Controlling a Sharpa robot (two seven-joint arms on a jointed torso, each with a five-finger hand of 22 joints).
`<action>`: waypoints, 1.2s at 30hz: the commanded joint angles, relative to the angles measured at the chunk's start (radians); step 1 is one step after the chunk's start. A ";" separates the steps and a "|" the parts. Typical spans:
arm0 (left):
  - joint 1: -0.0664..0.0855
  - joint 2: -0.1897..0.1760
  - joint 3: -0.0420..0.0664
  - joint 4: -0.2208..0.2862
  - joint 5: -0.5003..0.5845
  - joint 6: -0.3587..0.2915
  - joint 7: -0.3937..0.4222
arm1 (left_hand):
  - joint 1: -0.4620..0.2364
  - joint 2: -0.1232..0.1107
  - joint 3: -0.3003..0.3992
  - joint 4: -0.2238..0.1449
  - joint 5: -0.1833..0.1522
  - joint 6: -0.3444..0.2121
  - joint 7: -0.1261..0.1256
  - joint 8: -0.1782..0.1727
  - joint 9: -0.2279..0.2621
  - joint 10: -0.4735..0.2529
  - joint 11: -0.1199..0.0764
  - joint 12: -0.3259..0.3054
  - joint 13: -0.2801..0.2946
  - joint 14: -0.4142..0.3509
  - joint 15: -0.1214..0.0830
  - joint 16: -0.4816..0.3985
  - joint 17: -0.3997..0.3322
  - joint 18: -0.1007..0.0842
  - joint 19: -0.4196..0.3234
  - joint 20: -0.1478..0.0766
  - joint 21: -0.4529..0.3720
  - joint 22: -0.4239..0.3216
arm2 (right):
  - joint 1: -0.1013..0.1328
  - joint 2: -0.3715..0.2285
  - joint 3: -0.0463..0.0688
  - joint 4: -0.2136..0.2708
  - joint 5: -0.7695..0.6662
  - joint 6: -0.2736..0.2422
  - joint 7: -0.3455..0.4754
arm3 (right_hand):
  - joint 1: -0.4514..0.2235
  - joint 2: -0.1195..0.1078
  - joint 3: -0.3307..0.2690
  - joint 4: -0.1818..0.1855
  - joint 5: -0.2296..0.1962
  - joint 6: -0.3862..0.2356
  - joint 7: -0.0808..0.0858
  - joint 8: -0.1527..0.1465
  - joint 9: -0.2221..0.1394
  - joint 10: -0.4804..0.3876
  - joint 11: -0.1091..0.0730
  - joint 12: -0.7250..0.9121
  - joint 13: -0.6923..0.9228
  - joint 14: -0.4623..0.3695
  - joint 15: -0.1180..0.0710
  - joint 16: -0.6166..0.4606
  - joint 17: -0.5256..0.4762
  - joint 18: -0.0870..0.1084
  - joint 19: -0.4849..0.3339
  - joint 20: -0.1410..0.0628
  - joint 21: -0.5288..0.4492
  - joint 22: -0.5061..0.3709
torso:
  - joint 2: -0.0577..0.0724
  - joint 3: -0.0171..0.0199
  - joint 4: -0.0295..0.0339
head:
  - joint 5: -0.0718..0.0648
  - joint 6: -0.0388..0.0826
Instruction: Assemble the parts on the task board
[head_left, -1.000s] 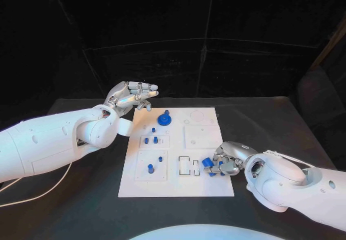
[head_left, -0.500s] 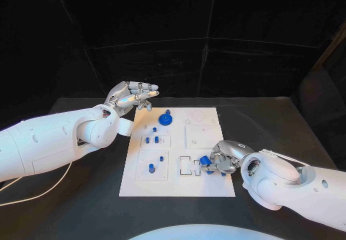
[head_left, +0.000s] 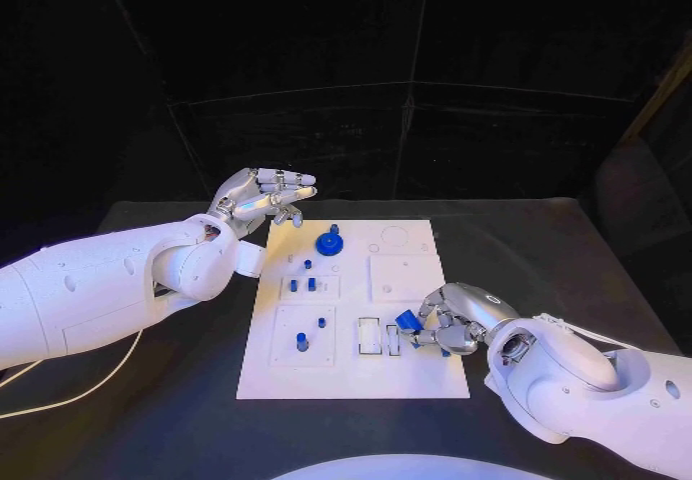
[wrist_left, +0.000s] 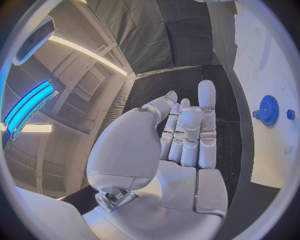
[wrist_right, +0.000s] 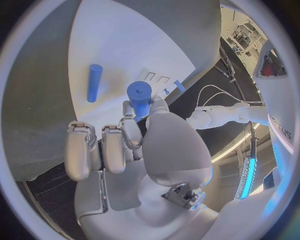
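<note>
The white task board (head_left: 404, 370) lies in the middle of the black table. My right hand (head_left: 456, 318) hovers over its near right part and pinches a short blue cylinder (head_left: 408, 320) (wrist_right: 140, 95) between thumb and finger, beside two rectangular slots (head_left: 381, 336). Another blue peg (wrist_right: 94, 82) lies loose on the board (wrist_right: 119, 45). A blue gear (head_left: 330, 241) (wrist_left: 269, 110) sits at the board's far end. Small blue pegs (head_left: 300, 285) stand in the left blocks. My left hand (head_left: 267, 194) (wrist_left: 187, 135) is raised off the board's far left corner, fingers stretched, holding nothing.
A square raised plate (head_left: 402, 275) and a round recess (head_left: 395, 235) take up the board's right half. Bare black table (head_left: 577, 260) surrounds the board on all sides. A white cable (head_left: 72, 395) trails under my left arm.
My right hand has shifted a little left with the blue cylinder, closer to the slots. My left hand has stayed where it was.
</note>
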 joint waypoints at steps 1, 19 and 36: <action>0.001 0.001 0.000 0.001 0.002 0.013 0.005 | 0.003 0.004 -0.005 -0.003 -0.002 0.002 -0.004 0.004 0.001 0.002 -0.005 0.002 0.001 -0.005 -0.005 -0.001 0.000 0.008 -0.007 0.001 -0.005 -0.002 | 0.002 0.002 0.001 0.015 0.033 -0.102 0.030 | -0.036 0.018 -0.017 0.008 0.009 0.003 0.000 0.003 0.012 0.010 0.000 0.004 0.004 0.057 -0.006 0.007 0.009 -0.014 0.016 -0.006 0.005 0.156 | 0.002 -0.0011 0.0017 | 0.001 -0.001; 0.001 -0.002 0.000 0.008 0.002 0.012 0.005 | 0.003 0.004 -0.005 -0.003 -0.002 0.002 -0.004 0.004 0.001 0.002 -0.005 0.002 0.001 -0.005 -0.005 -0.001 0.000 0.008 -0.007 0.001 -0.005 -0.002 | 0.003 0.116 0.001 -0.040 0.156 -0.008 0.006 | -0.092 0.043 -0.053 0.006 -0.092 0.020 -0.009 0.015 0.026 0.021 -0.007 0.008 0.021 0.057 -0.011 0.007 0.010 -0.014 0.015 -0.010 0.004 0.156 | 0.002 -0.0012 0.0007 | 0.012 -0.010; 0.001 -0.004 0.000 0.012 0.002 0.012 0.004 | 0.003 0.004 -0.005 -0.003 -0.002 0.002 -0.004 0.004 0.001 0.002 -0.005 0.002 0.001 -0.005 -0.005 -0.001 0.000 0.008 -0.007 0.001 -0.005 -0.002 | 0.003 0.170 0.001 -0.089 0.170 -0.003 -0.013 | -0.105 0.046 -0.071 0.006 -0.157 0.025 -0.012 0.023 0.035 0.019 -0.010 -0.001 0.020 0.057 -0.014 0.006 0.009 -0.014 0.014 -0.013 0.003 0.155 | 0.001 -0.0009 0.0010 | 0.023 -0.012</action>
